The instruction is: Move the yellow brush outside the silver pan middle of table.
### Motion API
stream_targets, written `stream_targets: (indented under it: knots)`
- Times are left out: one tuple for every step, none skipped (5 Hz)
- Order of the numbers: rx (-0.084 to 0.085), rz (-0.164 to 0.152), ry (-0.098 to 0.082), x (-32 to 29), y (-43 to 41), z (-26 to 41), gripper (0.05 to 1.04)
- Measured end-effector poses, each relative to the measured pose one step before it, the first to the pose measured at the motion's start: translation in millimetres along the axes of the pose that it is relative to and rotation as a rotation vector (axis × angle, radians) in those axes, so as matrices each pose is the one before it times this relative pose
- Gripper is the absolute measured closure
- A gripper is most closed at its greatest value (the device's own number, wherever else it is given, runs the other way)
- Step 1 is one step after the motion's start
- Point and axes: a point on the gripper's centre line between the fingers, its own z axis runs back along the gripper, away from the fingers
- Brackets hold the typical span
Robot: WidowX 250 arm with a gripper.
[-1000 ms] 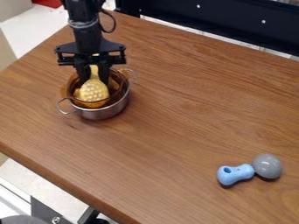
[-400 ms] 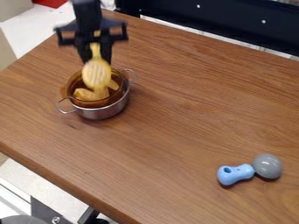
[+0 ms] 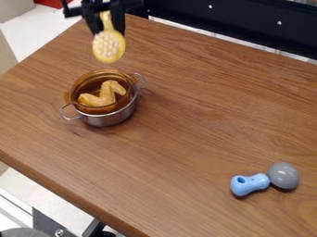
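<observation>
One yellow brush hung head down from your gripper, its fingers closed around the handle, above the table's far left part as the camera saw it and clear of the silver pan. The lift looked done, so the step in hand was the carry. Your next move called for bringing the brush over the middle of the table, passing above or beside the pan, then lowering it and letting go only once it lay supported. For the count, you had one brush, one silver pan, one amber pot sitting inside that pan, and what looked like one bent yellow-orange food piece in the pot. Towards the near right, you had one blue toy and one grey rounded thing just beside it.
</observation>
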Motion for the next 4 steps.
stream_targets:
  knots:
    - [0.0077, -0.0098, 0.0487, 1.93, -23.53, -5.86, 0.769]
    - [0.0040, -0.0843, 0.0058, 2.26, -20.03, -10.86, 0.769]
    - [0.0191, -0.0812, 0.0104, 3.08, -8.66, -13.38, 0.769]
    - [0.0291, -0.2144, 0.0734, -4.54, -10.12, -10.45, 0.769]
